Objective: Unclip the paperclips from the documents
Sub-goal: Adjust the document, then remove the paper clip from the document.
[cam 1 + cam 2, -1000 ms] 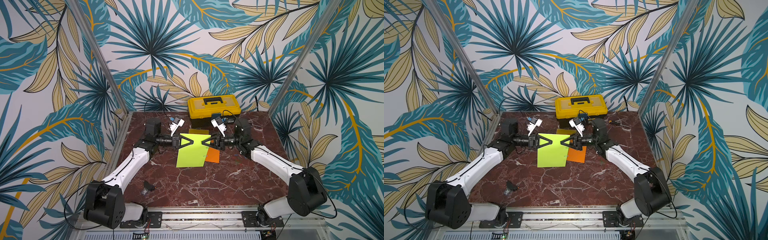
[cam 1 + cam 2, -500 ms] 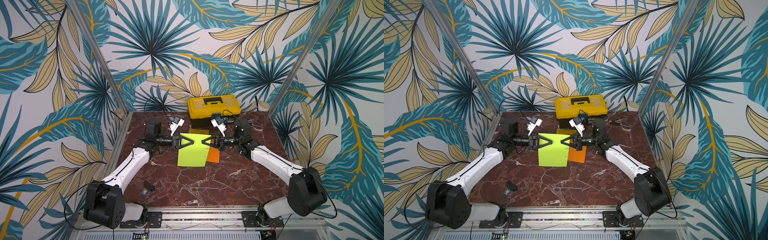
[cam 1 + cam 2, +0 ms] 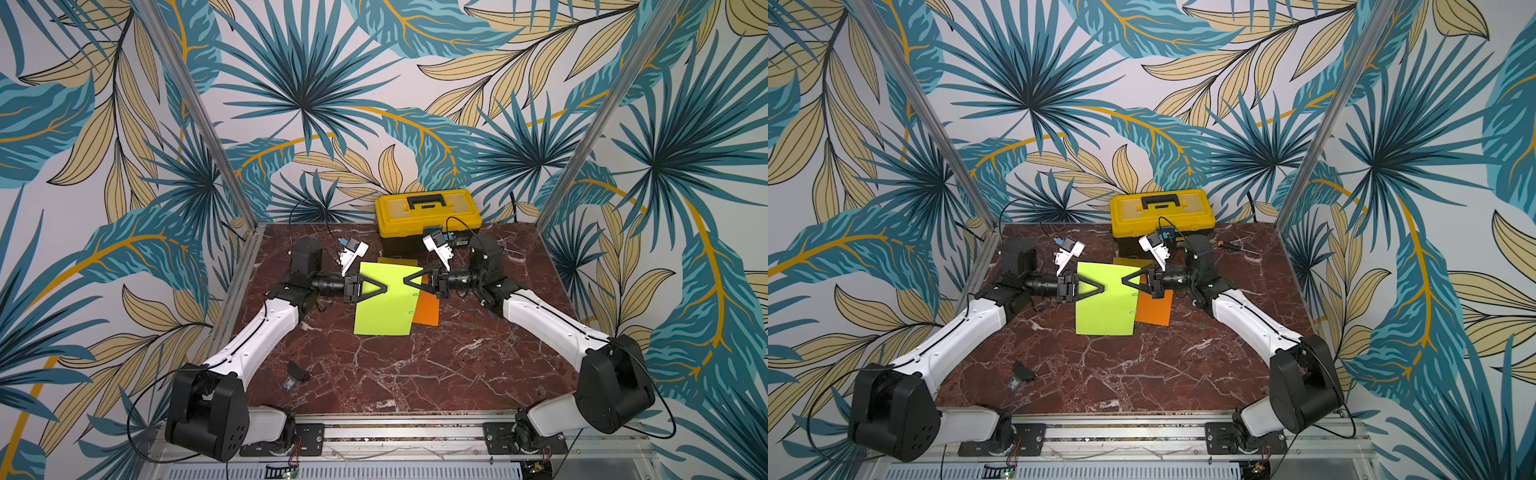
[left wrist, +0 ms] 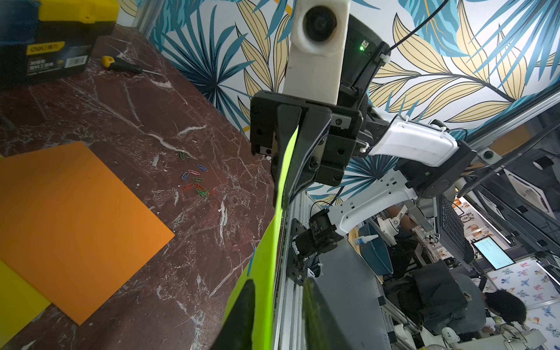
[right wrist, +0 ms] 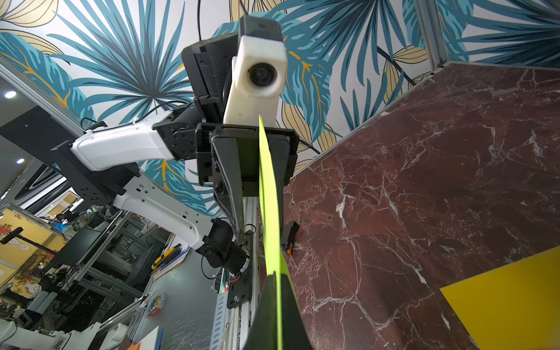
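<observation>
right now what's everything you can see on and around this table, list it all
lime green sheet: 1, lime green, lifted between the two arms
clipped paperclips: 2 visible, colour unclear, on that sheet's edge by the right arm
orange sheet: 1, orange, flat on the table
yellow sheet: 1, yellow, flat, before the toolbox
loose paperclips: about ten, red, blue, green, beside the right arm
toolbox: 1, yellow and black, back edge
screwdriver: 1, yellow handle, beside toolbox
small black object: 1, front left
left fingers: open around green sheet
right fingers: shut on green sheet
</observation>
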You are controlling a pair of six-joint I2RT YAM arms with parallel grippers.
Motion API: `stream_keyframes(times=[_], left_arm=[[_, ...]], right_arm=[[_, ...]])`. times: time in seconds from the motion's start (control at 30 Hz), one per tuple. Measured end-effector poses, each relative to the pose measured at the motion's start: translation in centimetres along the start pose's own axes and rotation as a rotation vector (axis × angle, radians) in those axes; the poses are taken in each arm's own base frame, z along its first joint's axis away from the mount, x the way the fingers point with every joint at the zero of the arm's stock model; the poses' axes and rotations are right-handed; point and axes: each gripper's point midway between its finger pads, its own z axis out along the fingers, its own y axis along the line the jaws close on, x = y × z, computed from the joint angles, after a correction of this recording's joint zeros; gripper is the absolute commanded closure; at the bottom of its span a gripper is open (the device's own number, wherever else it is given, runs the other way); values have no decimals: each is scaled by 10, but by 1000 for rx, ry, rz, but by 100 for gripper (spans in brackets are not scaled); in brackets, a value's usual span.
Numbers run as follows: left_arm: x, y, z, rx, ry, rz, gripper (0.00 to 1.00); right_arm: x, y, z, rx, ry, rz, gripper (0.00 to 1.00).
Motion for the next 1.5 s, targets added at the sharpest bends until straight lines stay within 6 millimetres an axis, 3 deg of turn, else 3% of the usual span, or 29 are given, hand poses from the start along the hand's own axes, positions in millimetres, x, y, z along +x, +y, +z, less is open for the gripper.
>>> stream_keyframes(times=[0.4, 0.63, 0.77, 0.93, 1.23, 1.5], left_arm=[[1, 2, 2, -13, -1, -5, 98], [1, 2, 3, -14, -1, -5, 100], [1, 2, 3, -14, -1, -5, 100], [1, 2, 3, -13, -1, -6, 100], [-3, -9, 0, -4, -10, 20, 100], [-4, -10, 0, -5, -12, 21, 100]], right_arm=[[-1, -2, -1, 17, 5, 5, 98], [1, -4, -3, 42, 18, 4, 62], [1, -7, -7, 54, 20, 4, 50], [5, -15, -15, 78, 30, 27, 42], [11, -12, -16, 56, 48, 36, 38], [25, -8, -16, 9, 67, 63, 47]])
